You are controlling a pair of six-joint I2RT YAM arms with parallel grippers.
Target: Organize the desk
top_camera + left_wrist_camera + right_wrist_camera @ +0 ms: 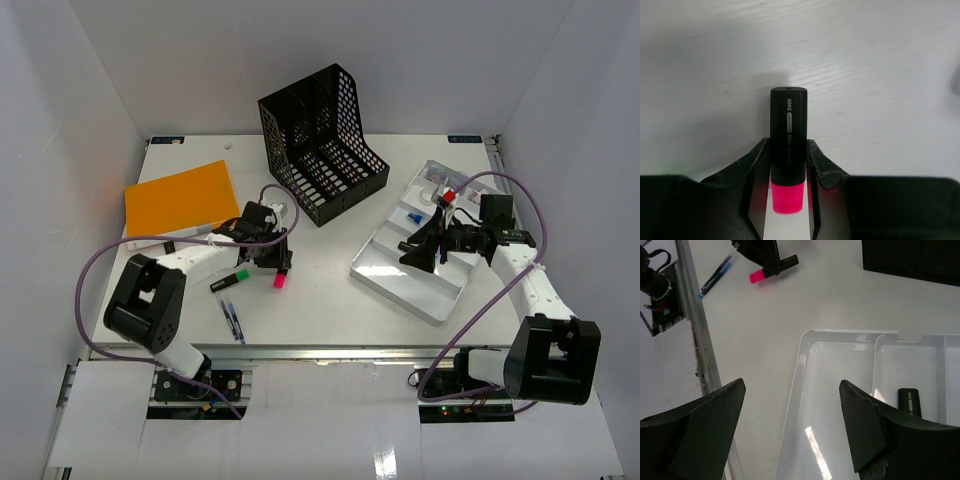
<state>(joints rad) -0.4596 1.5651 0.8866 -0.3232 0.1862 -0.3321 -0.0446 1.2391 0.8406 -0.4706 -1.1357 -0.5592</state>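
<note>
Two grippers low over the white desk [330,310], the big flat top with an aluminium rail along its near edge, spread under everything else in the top view.

Left gripper [278,262] at middle left, down on a pink highlighter [280,280] lying flat on the desk. In the left wrist view, fingers [756,160] drawn in against both sides of its black barrel (pink end toward the camera, black end pointing away), so gripping it, with the highlighter resting on the surface.

Just left of that, a green marker [230,280]. Nearer the rail, blue pens [232,322] lying side by side. Far left, an orange folder [180,197] flat on the desk. Far middle, a black file rack [320,145] standing upright.

Right of centre, a silver tray [400,285] with several compartments, set at an angle. Right gripper [425,250] above the tray, fingers [715,425] spread wide apart with nothing between them. Below them in the right wrist view, the tray's corner compartment and, one compartment over, a short black item [910,401]. Farther back in the tray, a small blue piece [411,216], too small to name.
</note>
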